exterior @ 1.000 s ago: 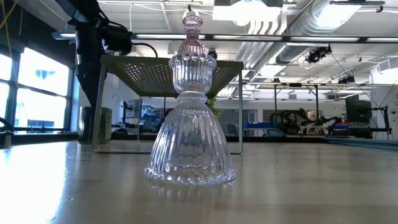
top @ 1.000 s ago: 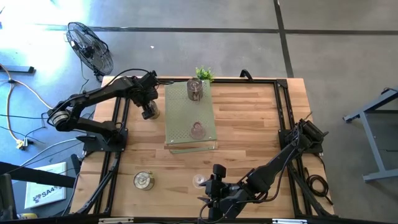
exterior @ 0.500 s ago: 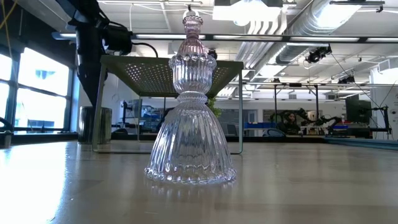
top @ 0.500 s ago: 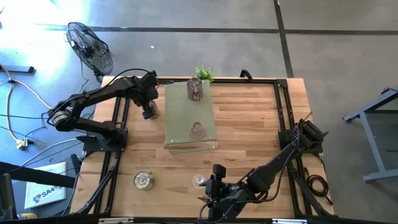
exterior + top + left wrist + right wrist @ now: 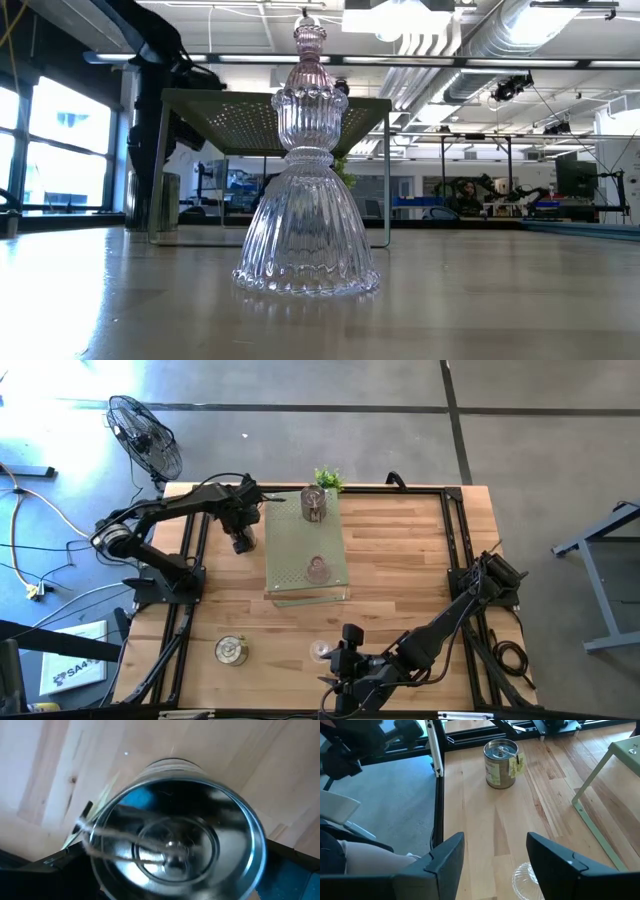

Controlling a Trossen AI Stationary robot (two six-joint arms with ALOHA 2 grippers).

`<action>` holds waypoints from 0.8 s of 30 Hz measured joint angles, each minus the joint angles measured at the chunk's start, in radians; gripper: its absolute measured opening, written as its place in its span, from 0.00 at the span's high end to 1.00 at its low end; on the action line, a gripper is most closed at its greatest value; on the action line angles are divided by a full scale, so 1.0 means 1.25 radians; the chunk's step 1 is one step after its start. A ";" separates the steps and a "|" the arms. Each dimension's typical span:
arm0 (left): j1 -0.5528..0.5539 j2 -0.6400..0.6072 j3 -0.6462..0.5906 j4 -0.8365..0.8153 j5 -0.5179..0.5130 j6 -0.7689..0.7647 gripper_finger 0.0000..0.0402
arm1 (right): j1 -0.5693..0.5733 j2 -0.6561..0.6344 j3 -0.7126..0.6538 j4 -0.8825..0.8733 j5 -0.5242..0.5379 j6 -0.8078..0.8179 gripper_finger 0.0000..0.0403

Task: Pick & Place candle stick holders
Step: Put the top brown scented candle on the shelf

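My left gripper (image 5: 241, 542) (image 5: 175, 875) stands over a dull metal candle stick holder (image 5: 175, 840) on the table, just left of the pale green board's far end. The holder's open mouth fills the left wrist view, and it also shows in the low view (image 5: 165, 203). My right gripper (image 5: 338, 657) (image 5: 495, 845) is open at the near edge, beside a clear glass holder (image 5: 320, 650) (image 5: 305, 220). A pink glass holder (image 5: 317, 570) and a darker one (image 5: 314, 505) stand on the board (image 5: 290, 550). Another metal holder (image 5: 231, 650) (image 5: 501, 762) stands near left. My left gripper comes at the metal holder from above, pointing down, with one dark finger (image 5: 55, 865) on either side of its wall. The wide rim (image 5: 100, 865) hides where the fingers meet it. The holder stands upright, mouth up. It is still on the table.
The board stands raised on thin legs (image 5: 158, 170) mid-table. A small green plant (image 5: 328, 478) sits at the far edge behind it. Black rails (image 5: 195, 560) run along both table sides. A fan (image 5: 145, 440) stands off the far left corner. Bare wood lies to the right (image 5: 410, 560).
My left arm has swung its elbow toward the table, and the gripper has turned about while staying over the metal holder. In the low view the arm now stands partly in front of that holder. My right arm has kept still.
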 joint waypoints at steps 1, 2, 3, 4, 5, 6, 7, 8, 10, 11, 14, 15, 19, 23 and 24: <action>0.000 0.008 0.000 0.003 0.004 0.000 0.01 | 0.000 0.000 0.000 0.000 0.000 0.000 0.48; 0.000 0.013 0.000 0.006 0.006 0.000 0.01 | 0.000 0.000 0.000 0.000 0.000 0.000 0.48; 0.000 0.018 0.000 0.010 0.007 0.000 0.01 | 0.000 0.000 0.000 0.000 0.000 0.000 0.48; 0.000 0.021 0.000 0.016 0.007 -0.001 0.01 | 0.000 0.000 0.000 0.000 0.000 0.000 0.48; 0.000 0.021 0.000 0.023 0.008 -0.001 0.01 | 0.000 0.000 0.000 0.000 0.000 0.001 0.48; 0.000 0.021 0.000 0.031 0.012 -0.001 0.01 | 0.000 0.000 0.000 0.000 0.000 0.003 0.48; 0.000 0.021 0.000 0.035 0.018 -0.002 0.01 | 0.000 0.000 0.000 0.000 0.000 0.004 0.48; 0.000 0.021 0.000 0.038 0.025 -0.002 0.01 | 0.000 0.000 0.000 0.000 0.000 0.005 0.48; 0.000 0.021 0.000 0.040 0.029 -0.002 0.01 | 0.000 0.000 0.000 0.000 0.001 0.005 0.48; 0.000 0.021 0.000 0.039 0.028 -0.002 0.01 | 0.000 0.000 0.000 0.000 0.001 0.005 0.48; 0.000 0.021 0.000 0.039 0.022 -0.002 0.01 | 0.000 0.000 0.000 0.000 0.001 0.005 0.48; 0.000 0.021 0.000 0.039 0.022 -0.002 0.01 | 0.000 0.000 0.000 0.000 0.001 0.005 0.48; 0.000 0.021 0.000 0.038 0.022 -0.002 0.01 | 0.000 0.000 0.000 0.000 0.001 0.005 0.48; 0.000 0.021 0.000 0.038 0.022 -0.002 0.01 | 0.000 0.000 0.000 0.000 0.001 0.005 0.48; 0.000 0.021 0.000 0.037 0.022 -0.002 0.01 | 0.000 0.000 0.000 0.000 0.001 0.005 0.48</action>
